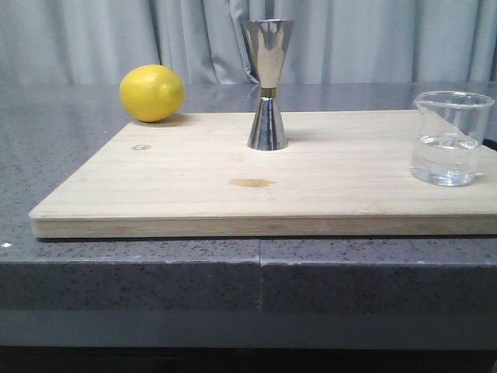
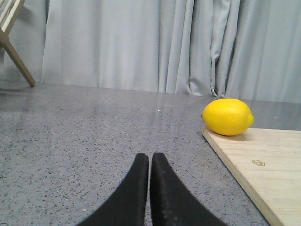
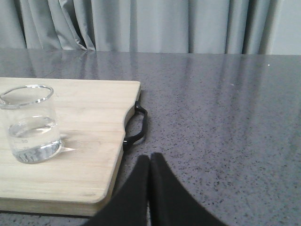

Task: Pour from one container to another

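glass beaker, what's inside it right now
The glass beaker holds clear liquid, filling roughly its lower third to half. Nothing else shows inside. It stands upright on the wooden board, uncovered; the glass is see-through, so nothing is hidden.

The small clear glass beaker stands upright with some water inside. The tall shiny jigger stands upright, well apart.

Cut off and unreadable

The board runs off the front view at 3 o'clock, and off the wrist views too; the beaker is clipped in the right wrist view, its printed marks too faint to read.
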Controlling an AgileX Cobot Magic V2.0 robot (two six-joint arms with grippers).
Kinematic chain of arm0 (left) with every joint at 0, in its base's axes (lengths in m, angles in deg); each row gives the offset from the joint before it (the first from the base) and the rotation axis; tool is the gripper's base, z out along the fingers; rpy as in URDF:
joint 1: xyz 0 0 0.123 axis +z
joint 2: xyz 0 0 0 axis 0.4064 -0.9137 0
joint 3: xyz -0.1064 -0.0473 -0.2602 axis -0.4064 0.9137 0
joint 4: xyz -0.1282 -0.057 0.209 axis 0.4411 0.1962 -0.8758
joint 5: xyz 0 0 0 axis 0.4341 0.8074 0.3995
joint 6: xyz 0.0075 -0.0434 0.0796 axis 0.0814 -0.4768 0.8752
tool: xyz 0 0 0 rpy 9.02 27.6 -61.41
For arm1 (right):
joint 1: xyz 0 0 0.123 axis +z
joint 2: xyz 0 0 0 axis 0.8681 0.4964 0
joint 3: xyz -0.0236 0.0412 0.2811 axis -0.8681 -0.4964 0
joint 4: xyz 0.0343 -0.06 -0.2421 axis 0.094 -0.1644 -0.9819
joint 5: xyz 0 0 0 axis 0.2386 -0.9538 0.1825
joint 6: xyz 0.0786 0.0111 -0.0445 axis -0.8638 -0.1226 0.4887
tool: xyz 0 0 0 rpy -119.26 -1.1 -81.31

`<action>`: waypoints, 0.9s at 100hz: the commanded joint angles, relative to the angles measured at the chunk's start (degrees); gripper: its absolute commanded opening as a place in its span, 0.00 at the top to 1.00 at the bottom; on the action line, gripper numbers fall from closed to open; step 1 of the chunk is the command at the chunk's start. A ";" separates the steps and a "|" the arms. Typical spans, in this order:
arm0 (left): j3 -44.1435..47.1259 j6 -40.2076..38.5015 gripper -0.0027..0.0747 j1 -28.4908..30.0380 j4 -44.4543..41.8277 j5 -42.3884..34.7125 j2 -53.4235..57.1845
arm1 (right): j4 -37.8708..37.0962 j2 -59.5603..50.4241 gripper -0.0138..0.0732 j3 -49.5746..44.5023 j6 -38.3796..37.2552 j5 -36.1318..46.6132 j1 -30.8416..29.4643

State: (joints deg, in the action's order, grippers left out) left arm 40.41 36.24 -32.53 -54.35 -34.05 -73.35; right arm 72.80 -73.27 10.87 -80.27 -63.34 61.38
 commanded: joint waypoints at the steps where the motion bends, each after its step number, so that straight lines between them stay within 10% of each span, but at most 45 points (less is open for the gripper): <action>1: 1.20 0.03 0.99 0.32 0.43 -5.31 1.37 | -0.37 -1.11 0.92 -1.50 0.19 6.47 -0.09; 62: -20.32 0.03 0.96 0.32 14.42 0.72 -13.75 | 8.61 9.73 0.86 20.39 0.10 -1.15 -0.09; 74: -26.63 0.03 0.77 0.22 14.42 2.14 -20.04 | 8.61 14.88 0.69 24.86 0.10 -0.07 -0.09; 90: -31.07 0.17 0.26 0.22 14.21 0.42 -27.88 | 8.61 20.94 0.32 27.27 0.10 9.07 -0.09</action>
State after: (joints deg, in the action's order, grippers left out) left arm 12.76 36.24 -32.53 -40.51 -29.05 -96.99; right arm 81.27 -55.88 35.56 -80.36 -64.32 61.38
